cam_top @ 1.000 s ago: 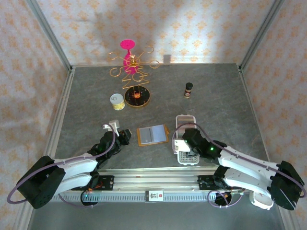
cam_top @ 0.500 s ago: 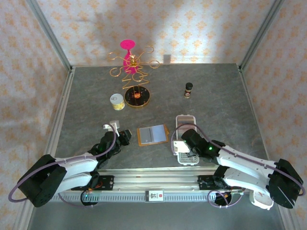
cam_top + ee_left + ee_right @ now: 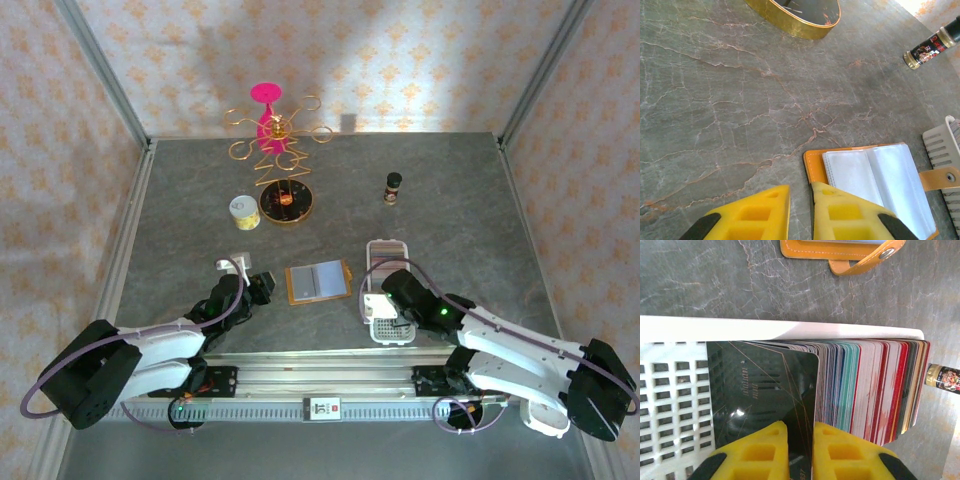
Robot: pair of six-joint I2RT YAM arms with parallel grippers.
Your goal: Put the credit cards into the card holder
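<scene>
Here: right pincer closing on dark card, lower edge hidden; left pincer clenched, empty.

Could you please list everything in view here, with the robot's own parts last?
card holder: one, orange with pale sleeves, open, table's near middle.
tray: one, white, slotted, right of the card holder.
credit cards: many-coloured stack, on edge in the tray.
dark card: one, front of that stack.
bottle: one, small, dark, far right of centre.
wire stand: one, gold, with a pink goblet behind it, far side.
tin: one, pale yellow, beside the stand's base.
table: one, grey marbled.
left pincer: yellow fingers nearly together, at the card holder's corner.
right pincer: yellow fingers, closing on the dark card.
</scene>
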